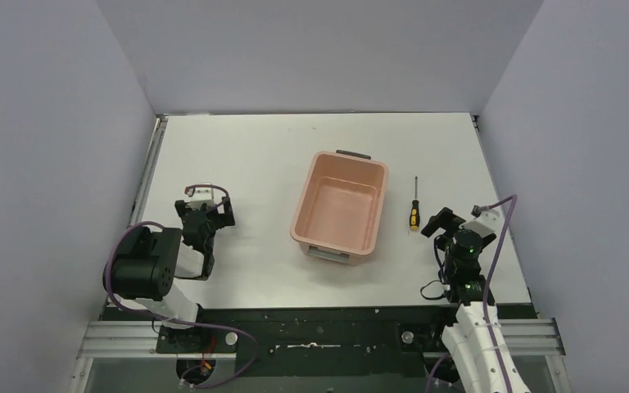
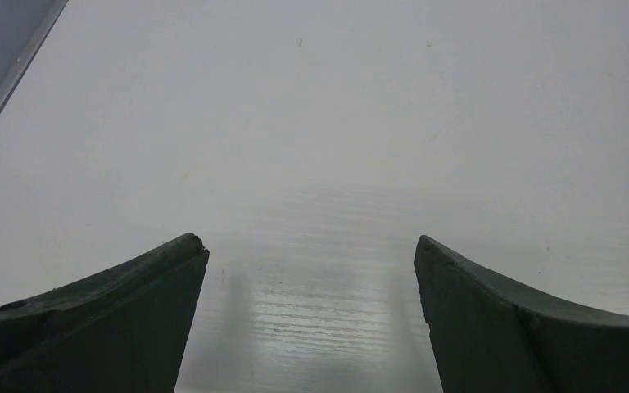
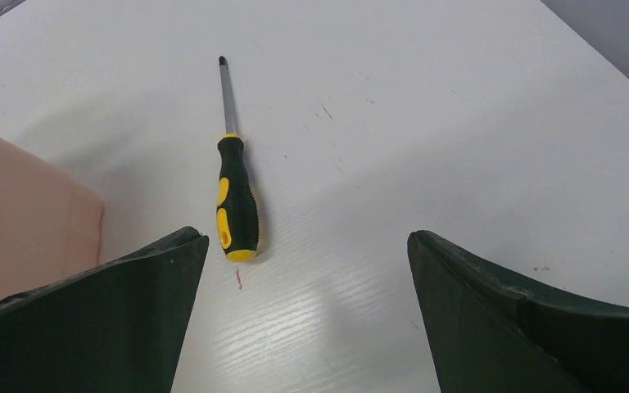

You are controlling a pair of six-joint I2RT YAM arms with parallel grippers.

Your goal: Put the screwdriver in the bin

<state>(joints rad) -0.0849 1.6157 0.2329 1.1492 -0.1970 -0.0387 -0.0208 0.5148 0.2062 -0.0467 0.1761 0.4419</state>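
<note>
Currently the screwdriver lies flat on the white tabletop, just right of the pink bin and outside it, its shaft pointing far. The right claw sits just near of the handle, spread wide and holding nothing. The left claw, well left of the bin, is also spread wide and empty.

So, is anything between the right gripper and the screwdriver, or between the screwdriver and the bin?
Nothing visible. Only bare table lies between the open right gripper and the screwdriver just ahead of it. The screwdriver lies beside the bin, bare table between them; only the bin's own wall must be cleared.
</note>
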